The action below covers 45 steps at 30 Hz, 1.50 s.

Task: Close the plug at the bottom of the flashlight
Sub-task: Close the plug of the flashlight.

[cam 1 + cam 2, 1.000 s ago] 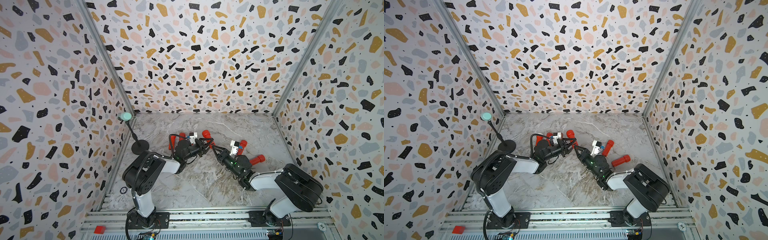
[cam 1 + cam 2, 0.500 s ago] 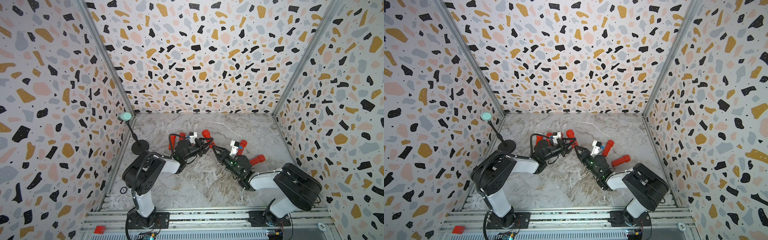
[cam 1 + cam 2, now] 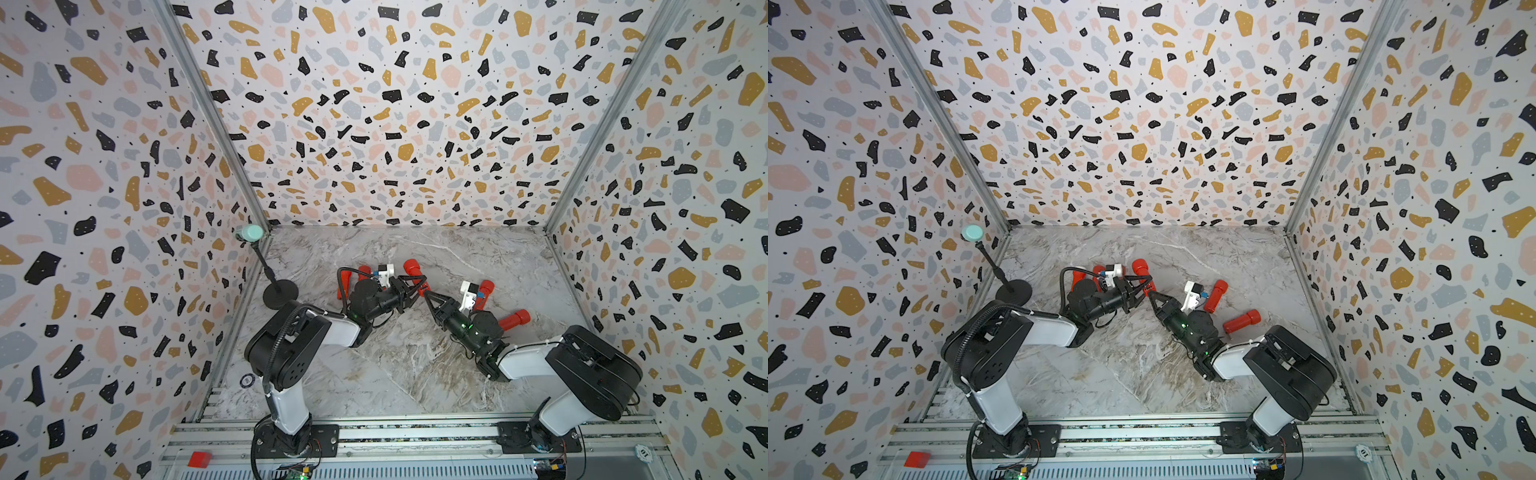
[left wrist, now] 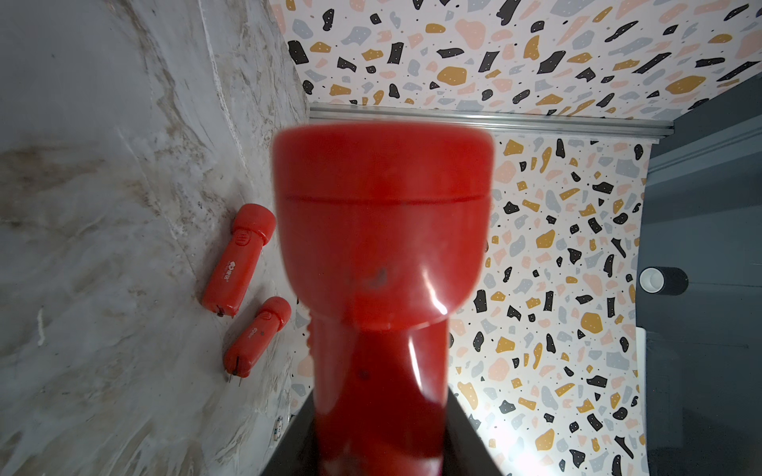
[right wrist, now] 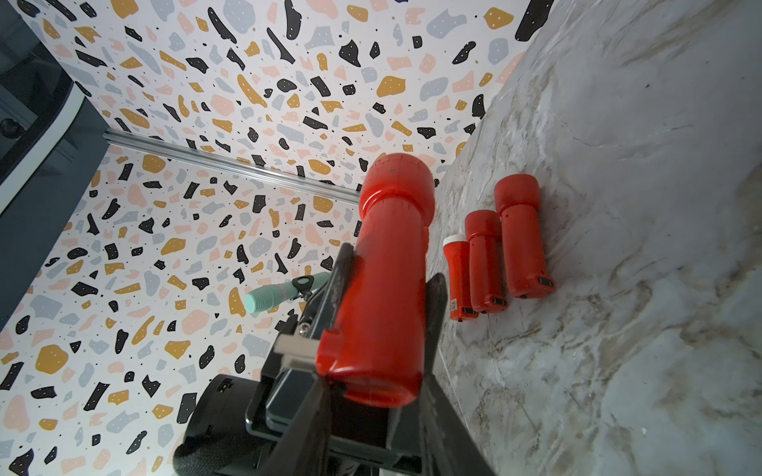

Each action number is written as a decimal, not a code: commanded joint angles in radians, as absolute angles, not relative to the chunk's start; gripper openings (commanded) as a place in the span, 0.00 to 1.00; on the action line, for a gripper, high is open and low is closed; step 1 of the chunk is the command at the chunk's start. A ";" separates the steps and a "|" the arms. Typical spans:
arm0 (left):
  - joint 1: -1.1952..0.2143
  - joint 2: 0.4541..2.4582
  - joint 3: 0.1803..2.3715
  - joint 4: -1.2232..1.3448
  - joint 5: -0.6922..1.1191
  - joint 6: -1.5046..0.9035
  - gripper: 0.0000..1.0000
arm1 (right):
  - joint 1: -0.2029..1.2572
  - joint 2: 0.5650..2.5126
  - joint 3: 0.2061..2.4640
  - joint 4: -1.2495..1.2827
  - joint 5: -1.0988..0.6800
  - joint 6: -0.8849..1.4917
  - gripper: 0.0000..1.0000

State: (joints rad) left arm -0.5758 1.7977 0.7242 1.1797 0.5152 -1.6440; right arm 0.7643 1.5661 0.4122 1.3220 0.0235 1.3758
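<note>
Flashlight (image 3: 412, 268) held in the air between both arms.
Left gripper (image 3: 409, 286) clamped around its mid-body, head pointing toward the back wall; right gripper (image 3: 430, 296) narrow, fingers (image 5: 305, 424) pinching the bottom end where the plug sits.

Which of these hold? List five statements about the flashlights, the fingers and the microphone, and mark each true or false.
1. The left fingers clamp the held flashlight around its body. True.
2. The right fingers are far from it. False: they close on its bottom end.
3. Three loose flashlights lie side by side on the table. True.
4. The microphone has a red head. False: its head is pale green.
5. Every flashlight on the table has a red head. False: the smallest flashlight has a white head.
</note>
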 commanded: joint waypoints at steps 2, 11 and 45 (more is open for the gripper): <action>-0.571 1.786 0.728 1.265 0.537 -1.647 0.00 | 0.769 1.568 0.444 1.335 0.034 1.381 0.36; -0.571 1.782 0.730 1.273 0.540 -1.649 0.00 | 0.769 1.584 0.449 1.302 0.034 1.393 0.34; -0.572 1.784 0.730 1.302 0.546 -1.657 0.00 | 0.769 1.609 0.467 1.266 0.025 1.409 0.29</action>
